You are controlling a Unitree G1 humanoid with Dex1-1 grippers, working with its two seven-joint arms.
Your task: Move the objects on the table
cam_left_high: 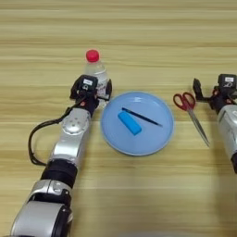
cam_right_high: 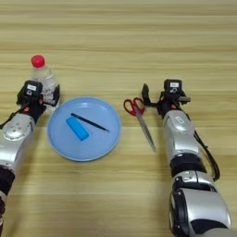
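A small clear bottle (cam_left_high: 95, 68) with a red cap stands upright on the table (cam_left_high: 139, 32) at the left. My left gripper (cam_left_high: 96, 90) is right in front of its lower half, fingers spread on either side, and hides the base. A light-blue block (cam_left_high: 129, 123) and a thin black stick (cam_left_high: 141, 117) lie side by side in a round blue plate (cam_left_high: 139, 144) at the centre. My right gripper (cam_right_high: 159, 97) stands open at the right, just beside the red handles of a pair of scissors (cam_right_high: 141, 118), with nothing between its fingers.
The scissors lie shut between the plate and my right arm, blades pointing toward me. Both forearms stretch across the near table on either side of the plate. Bare wood runs along the far side.
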